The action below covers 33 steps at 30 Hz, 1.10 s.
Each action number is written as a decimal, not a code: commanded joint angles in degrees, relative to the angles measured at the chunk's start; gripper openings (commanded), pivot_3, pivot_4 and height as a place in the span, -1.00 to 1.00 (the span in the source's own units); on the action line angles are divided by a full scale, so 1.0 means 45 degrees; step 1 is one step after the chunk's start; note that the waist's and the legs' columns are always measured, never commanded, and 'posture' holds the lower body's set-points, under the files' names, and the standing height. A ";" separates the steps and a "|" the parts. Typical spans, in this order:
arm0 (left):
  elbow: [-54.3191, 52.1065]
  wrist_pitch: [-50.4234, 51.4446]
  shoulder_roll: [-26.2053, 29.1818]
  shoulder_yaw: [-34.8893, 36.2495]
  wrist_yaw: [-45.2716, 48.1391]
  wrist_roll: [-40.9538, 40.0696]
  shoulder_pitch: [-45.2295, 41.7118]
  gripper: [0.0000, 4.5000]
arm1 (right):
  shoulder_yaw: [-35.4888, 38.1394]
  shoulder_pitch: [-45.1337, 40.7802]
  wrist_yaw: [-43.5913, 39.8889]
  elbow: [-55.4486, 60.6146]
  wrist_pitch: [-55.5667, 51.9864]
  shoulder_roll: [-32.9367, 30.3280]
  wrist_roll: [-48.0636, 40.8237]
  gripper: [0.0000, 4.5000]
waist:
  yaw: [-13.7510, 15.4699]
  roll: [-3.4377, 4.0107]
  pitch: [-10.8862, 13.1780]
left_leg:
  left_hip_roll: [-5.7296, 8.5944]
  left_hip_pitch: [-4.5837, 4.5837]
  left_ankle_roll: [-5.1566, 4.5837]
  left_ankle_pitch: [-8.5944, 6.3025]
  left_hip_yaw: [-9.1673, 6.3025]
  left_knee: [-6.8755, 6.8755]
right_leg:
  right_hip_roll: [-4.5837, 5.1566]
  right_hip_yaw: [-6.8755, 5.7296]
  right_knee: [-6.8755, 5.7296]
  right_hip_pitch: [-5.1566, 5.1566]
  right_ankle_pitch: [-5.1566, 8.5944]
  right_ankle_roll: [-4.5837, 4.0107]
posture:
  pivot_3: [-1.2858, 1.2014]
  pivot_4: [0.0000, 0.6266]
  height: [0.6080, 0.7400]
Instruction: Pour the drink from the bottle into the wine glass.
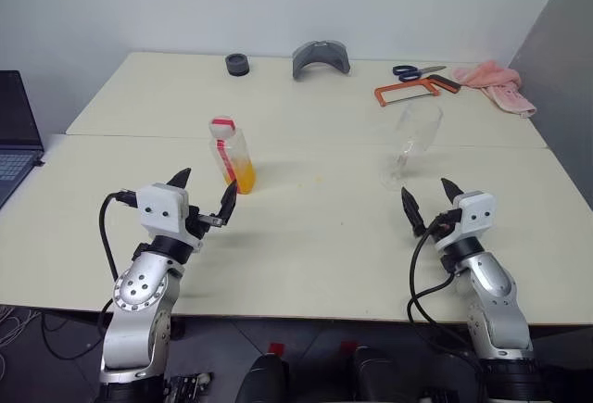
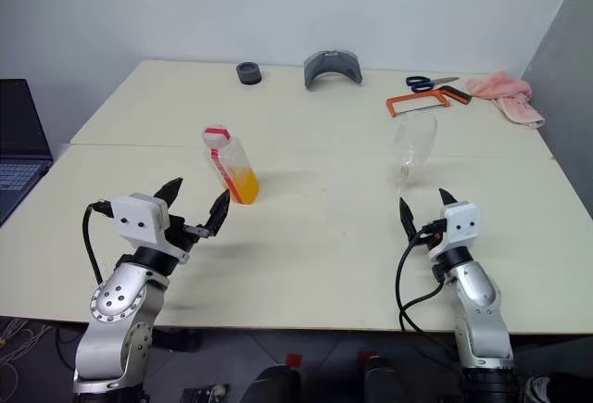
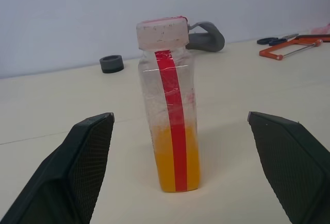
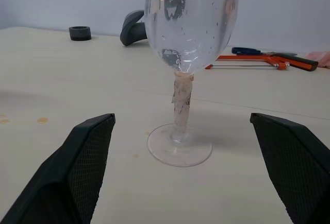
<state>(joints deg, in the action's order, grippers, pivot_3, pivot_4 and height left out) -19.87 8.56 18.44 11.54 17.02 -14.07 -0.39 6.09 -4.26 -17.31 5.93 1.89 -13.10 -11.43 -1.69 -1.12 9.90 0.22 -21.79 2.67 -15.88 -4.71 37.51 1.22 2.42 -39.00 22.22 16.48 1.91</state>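
Drink (image 3: 175,157) low in capped bottle (image 3: 169,105)

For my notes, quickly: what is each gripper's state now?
Left gripper: open, holding nothing, near the small clear plastic bottle.
Right gripper: open, holding nothing.

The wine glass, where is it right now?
The wine glass stands on the table's right side, just beyond the open right gripper, with the orange hacksaw behind it.
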 commanded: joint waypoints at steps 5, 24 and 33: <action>-0.0495 -0.0364 -0.0015 -0.0019 0.0032 0.0087 -0.0018 0.98 | 0.0191 -0.0156 -0.0023 0.0389 0.0213 -0.0092 -0.0063 1.00 | 0.0000 0.0000 0.0000 | 0.0001 0.0000 0.0000 0.0000 0.0000 0.0000 | 0.0000 -0.0001 0.0000 0.0000 0.0000 0.0000 | 0.03 -0.52 1.00; -0.0116 -0.1640 -0.0374 0.0558 0.0360 -0.0914 -0.0235 0.98 | -0.0254 -0.0233 -0.0421 0.0725 0.0761 -0.0138 0.0215 1.00 | 0.0000 0.0000 0.0000 | 0.0000 0.0000 0.0000 0.0000 0.0007 0.0000 | -0.0004 -0.0002 0.0000 0.0000 0.0000 0.0000 | 0.03 -0.52 1.00; 0.0105 -0.1492 -0.0564 0.0552 0.0575 -0.1405 -0.0304 0.98 | -0.0462 -0.0272 -0.0813 0.0796 0.0769 -0.0377 0.0276 1.00 | 0.0000 -0.0001 0.0000 | 0.0002 0.0000 0.0001 0.0001 0.0007 0.0000 | -0.0005 -0.0002 0.0000 0.0000 0.0000 0.0000 | 0.03 -0.52 1.00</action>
<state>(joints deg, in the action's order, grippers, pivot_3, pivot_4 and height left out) -18.35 2.06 15.94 13.41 19.42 -19.21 -1.50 4.27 -4.82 -20.02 6.63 4.46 -13.89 -10.16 -1.69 -1.13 9.90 0.23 -21.79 2.67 -15.88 -4.68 37.51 1.20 2.41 -39.00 22.22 16.48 1.92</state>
